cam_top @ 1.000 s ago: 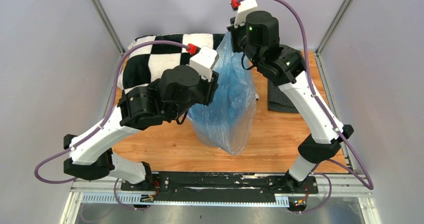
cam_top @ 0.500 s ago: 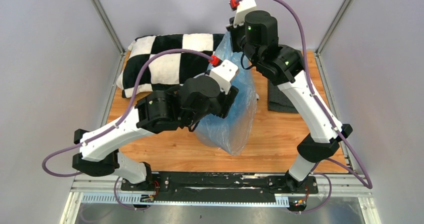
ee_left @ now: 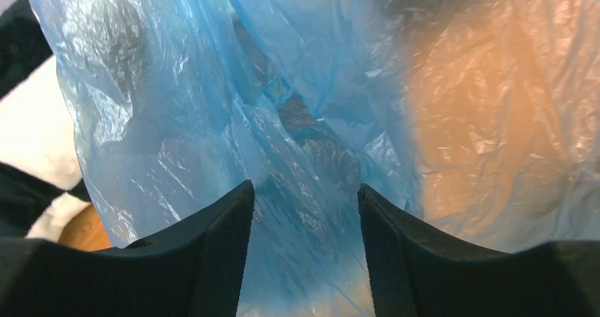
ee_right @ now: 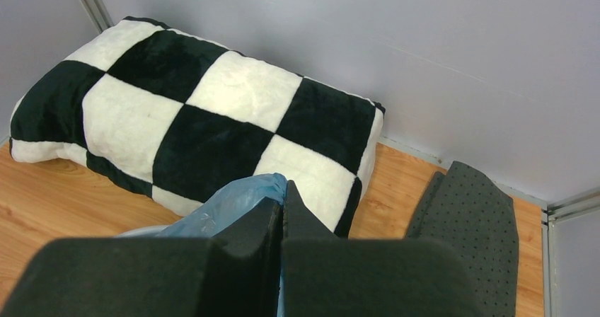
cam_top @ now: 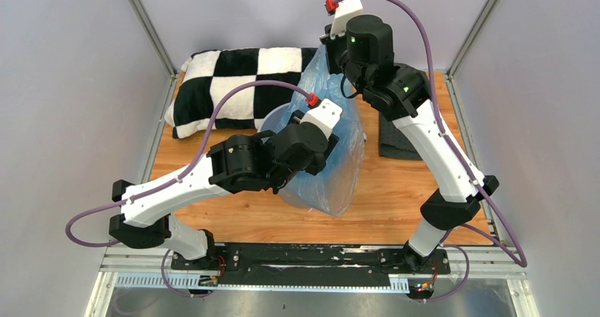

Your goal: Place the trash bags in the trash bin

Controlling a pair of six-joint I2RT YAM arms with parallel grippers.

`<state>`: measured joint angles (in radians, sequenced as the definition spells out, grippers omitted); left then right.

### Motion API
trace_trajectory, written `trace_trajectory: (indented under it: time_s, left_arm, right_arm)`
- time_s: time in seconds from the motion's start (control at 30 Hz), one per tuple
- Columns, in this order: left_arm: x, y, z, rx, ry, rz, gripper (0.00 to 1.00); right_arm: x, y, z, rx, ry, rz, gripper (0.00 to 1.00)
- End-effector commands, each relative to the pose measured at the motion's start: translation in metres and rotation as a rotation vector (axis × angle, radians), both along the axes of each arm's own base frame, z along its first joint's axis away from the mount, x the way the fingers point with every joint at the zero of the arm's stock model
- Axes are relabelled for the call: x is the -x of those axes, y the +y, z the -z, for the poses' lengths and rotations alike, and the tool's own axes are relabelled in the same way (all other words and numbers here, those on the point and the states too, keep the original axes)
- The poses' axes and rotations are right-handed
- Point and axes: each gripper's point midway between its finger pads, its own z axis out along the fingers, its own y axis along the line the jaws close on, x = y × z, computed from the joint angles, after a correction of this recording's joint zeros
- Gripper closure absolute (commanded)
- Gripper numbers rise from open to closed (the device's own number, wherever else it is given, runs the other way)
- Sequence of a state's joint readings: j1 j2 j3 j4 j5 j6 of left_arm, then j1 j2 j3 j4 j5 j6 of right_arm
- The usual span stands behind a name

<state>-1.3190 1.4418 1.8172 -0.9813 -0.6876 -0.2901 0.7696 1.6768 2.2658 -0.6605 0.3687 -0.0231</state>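
Top view, bag (cam_top: 332, 168): blue, see-through, hanging from the right tool just right of the checkered pillow (cam_top: 226, 83), over the wooden table (cam_top: 396, 197).
Top view, bin (cam_top: 272, 119): only a pale rim shows, just in front of the pillow.
Left wrist view, left tool (ee_left: 304, 204): fingers spread, crinkled bag close ahead.
Right wrist view, right tool (ee_right: 284, 193): pressed together, pinching the bag's top in front of the pillow.
Right wrist view, mat (ee_right: 467, 239): grey, dotted, right of the pillow.

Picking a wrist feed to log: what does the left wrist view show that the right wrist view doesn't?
Left wrist only: the left jaws standing apart, the blue trash bag filling the frame. Right wrist only: the dotted grey mat, the right jaws shut on the bag's top. Both: the bag, the checkered pillow, the wooden table.
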Motion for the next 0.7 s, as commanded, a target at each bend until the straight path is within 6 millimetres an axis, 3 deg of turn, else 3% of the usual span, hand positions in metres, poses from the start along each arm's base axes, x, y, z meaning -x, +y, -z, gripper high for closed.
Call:
trace_trajectory:
  time_s: [0.0,0.23,0.53,0.67]
  left_arm:
    - [-0.005,0.006,0.011,-0.045,-0.016,-0.057,0.46]
    - [-0.019,0.035,-0.01,-0.03,-0.106,-0.178,0.99]
    - [-0.076,0.101,-0.042,0.132,-0.119,-0.336,1.0]
    - [-0.106,0.117,-0.036,0.206,-0.079,-0.36,1.0]
  right_arm:
    - [0.0,-0.008,0.004,0.027,0.009,0.028,1.0]
    - [0.003,-0.009,0.007,0.033,0.018,0.017,0.99]
    - [0.007,-0.009,0.008,0.042,0.022,-0.003,0.85]
    - [0.006,0.0,0.01,0.042,0.036,-0.036,0.7]
